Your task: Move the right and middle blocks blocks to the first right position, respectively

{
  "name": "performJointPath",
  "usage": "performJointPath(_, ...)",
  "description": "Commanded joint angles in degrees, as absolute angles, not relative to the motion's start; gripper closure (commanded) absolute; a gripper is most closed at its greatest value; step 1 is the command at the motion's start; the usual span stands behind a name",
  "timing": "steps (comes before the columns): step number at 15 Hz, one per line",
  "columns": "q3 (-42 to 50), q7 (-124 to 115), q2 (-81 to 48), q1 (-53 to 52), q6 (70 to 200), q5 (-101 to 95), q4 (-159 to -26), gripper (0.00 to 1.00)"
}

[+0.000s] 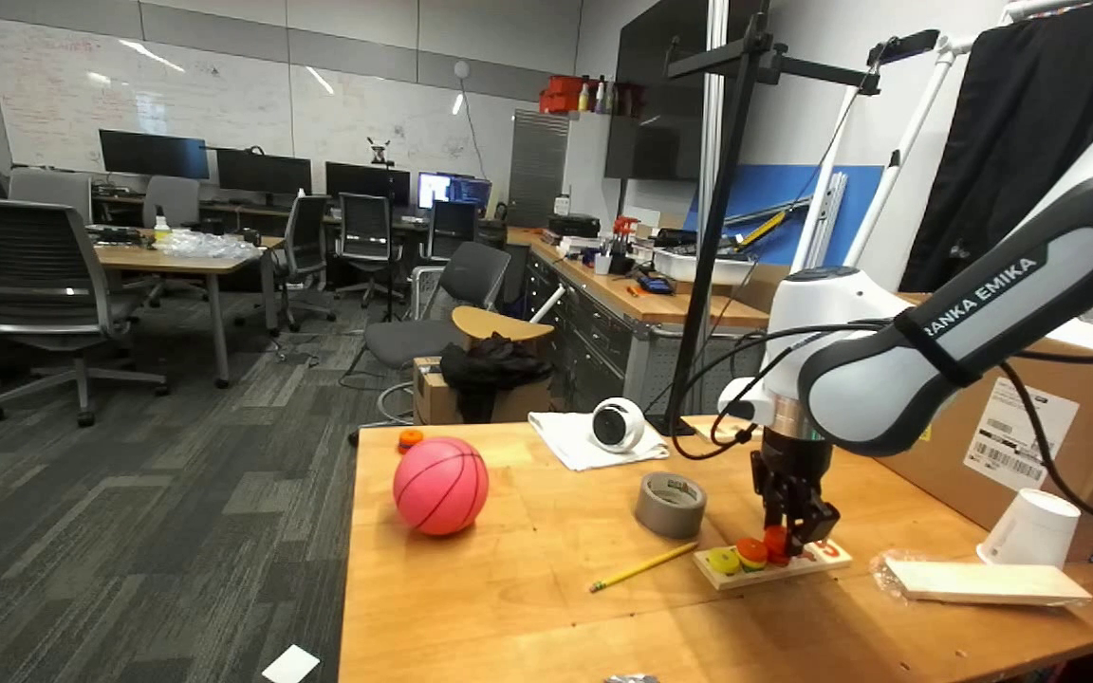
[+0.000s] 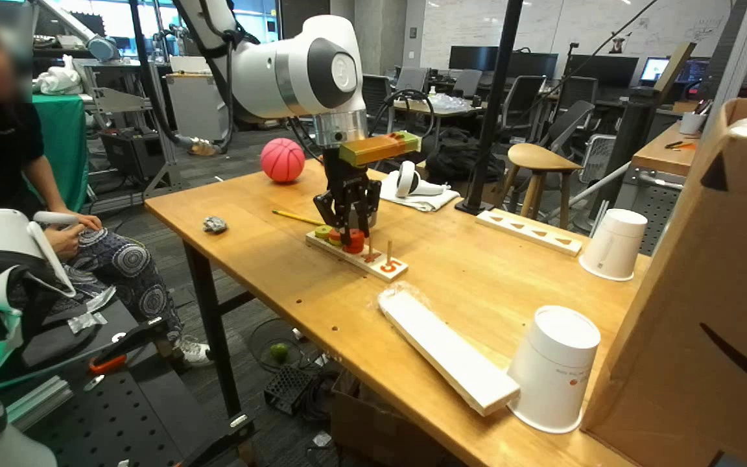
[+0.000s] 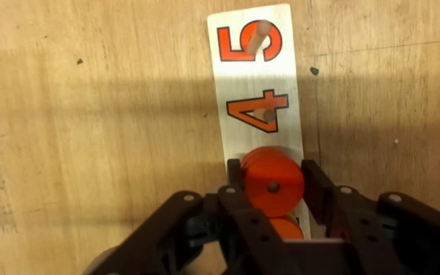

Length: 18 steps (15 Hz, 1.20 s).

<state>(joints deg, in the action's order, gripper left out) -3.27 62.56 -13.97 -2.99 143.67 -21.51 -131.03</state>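
Pincer [image 3: 272, 168] points down, clamped around the stacked red blocks [image 3: 273, 179].

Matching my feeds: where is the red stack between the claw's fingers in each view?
In an exterior view: red stack right of centre, low down.
In an exterior view: red stack near the middle, slightly left.
Wrist view: red stack below and right of centre.
Shared landmark: the numbered board, its 5 visible in each.
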Motion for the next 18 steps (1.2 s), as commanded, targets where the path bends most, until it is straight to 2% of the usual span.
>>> performJointPath(1, -3.0, 60.6, -12.8, -3.3, 141.7, -24.7, -129.8, 0.76)
performJointPath(18, -0.4, 59.0, -10.6, -1.3, 138.8, -27.1, -125.1, 0.77)
